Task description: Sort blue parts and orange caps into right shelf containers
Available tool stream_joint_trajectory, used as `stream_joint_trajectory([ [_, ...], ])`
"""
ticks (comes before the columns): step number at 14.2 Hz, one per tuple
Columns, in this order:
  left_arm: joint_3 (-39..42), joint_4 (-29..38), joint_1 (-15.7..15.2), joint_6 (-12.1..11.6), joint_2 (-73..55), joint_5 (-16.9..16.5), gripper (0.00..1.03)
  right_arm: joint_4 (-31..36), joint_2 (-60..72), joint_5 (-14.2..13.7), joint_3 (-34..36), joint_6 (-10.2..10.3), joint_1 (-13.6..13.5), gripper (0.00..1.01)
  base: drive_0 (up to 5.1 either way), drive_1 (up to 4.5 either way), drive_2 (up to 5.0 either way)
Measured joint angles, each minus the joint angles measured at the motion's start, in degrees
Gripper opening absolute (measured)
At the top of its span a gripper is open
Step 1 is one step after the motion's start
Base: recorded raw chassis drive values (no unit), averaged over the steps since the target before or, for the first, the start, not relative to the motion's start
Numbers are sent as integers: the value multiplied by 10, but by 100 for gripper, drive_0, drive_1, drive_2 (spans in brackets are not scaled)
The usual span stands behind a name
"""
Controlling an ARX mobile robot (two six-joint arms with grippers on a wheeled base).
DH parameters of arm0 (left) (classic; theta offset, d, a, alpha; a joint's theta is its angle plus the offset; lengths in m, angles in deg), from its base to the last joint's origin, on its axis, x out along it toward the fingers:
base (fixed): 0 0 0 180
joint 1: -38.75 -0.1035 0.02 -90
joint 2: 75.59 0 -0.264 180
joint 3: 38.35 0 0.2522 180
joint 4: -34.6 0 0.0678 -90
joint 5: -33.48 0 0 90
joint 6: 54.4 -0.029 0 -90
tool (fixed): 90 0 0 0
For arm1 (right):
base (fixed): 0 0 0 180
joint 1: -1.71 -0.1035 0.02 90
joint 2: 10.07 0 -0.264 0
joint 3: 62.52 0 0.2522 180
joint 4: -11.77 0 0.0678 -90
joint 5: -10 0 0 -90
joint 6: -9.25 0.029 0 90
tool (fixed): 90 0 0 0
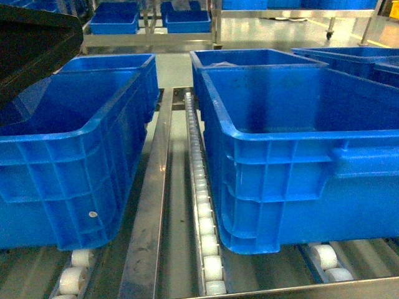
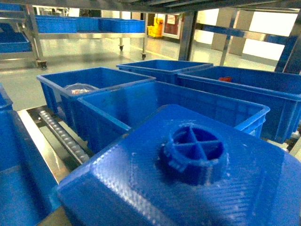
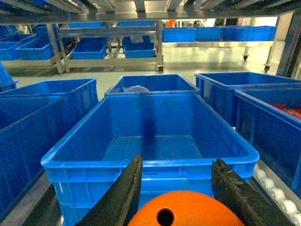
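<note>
Right gripper (image 3: 181, 188) clamps orange cap (image 3: 181, 209) between dark fingers (image 3: 123, 193), just short of front crate (image 3: 150, 141) near rim. Left gripper unseen, state unknown; blue part (image 2: 188, 174) fills left wrist view, before same crate. Crate sits on shelf (image 1: 149, 205) rollers (image 1: 202, 205).

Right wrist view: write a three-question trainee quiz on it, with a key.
1. True or false: the orange cap sits between the dark jaws.
2. The blue crate straight ahead of the cap holds: A) striped cones, B) nothing visible, C) a cardboard box.
3. Fill in: the items in the right-edge crate are ___ in colour.
Key: 1 true; 2 B; 3 orange-red.
</note>
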Motion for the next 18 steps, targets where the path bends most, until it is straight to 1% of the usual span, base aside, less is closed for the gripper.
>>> stream_joint_trajectory([
  [5, 0, 0, 0, 0, 0, 0, 59, 0, 0, 0, 0, 0, 0, 40, 0, 0, 0],
  [6, -28, -2, 75, 0, -37, 254, 59, 0, 0, 0, 0, 0, 0, 40, 0, 0, 0],
  [7, -44, -2, 110, -1, -59, 445, 59, 0, 0, 2, 0, 0, 0, 40, 0, 0, 0],
  [8, -37, 22, 117, -8, -61, 605, 59, 0, 0, 0, 0, 0, 0, 40, 0, 0, 0],
  [9, -36, 23, 107, -10, -57, 746, 59, 0, 0, -1, 0, 0, 0, 40, 0, 0, 0],
  [10, -36, 30, 101, -14, -56, 845, 59, 0, 0, 0, 0, 0, 0, 40, 0, 0, 0],
  [11, -36, 25, 103, -16, -54, 887, 59, 0, 0, 1, 0, 0, 0, 40, 0, 0, 0],
  [12, -36, 31, 103, -19, -57, 902, 59, 0, 0, 1, 0, 0, 0, 40, 0, 0, 0],
  [14, -36, 40, 97, -22, -65, 899, 59, 0, 0, 0, 0, 0, 0, 40, 0, 0, 0],
  [16, -37, 55, 85, -28, -72, 890, 59, 0, 0, 0, 0, 0, 0, 40, 0, 0, 0],
  [18, -43, 89, 67, -48, -92, 868, 59, 0, 0, 0, 0, 0, 0, 40, 0, 0, 0],
])
